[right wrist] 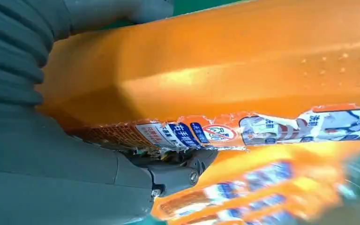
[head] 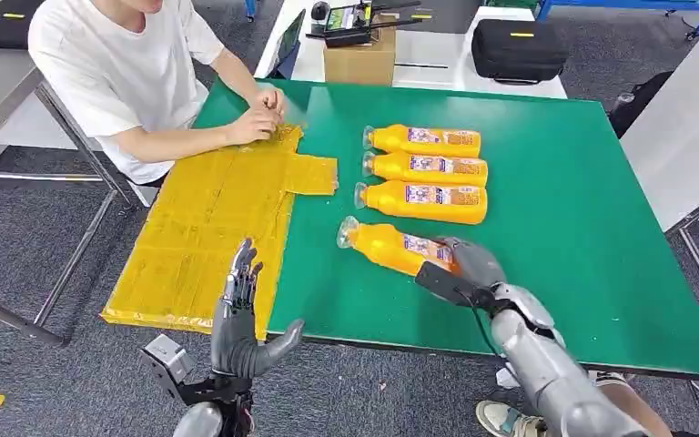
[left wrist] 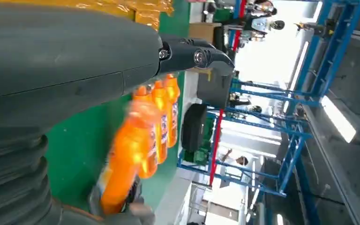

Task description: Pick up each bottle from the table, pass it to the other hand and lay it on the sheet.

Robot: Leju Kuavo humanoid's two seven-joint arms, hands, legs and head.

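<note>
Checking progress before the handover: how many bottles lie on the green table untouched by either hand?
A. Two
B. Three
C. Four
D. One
B: three bottles lie side by side on the table, apart from both hands; the right hand grips a fourth bottle, and the left hand holds nothing beside the yellow sheet.

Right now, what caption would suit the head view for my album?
Right hand grips the nearest orange bottle on the green table; left hand waits open.
</note>
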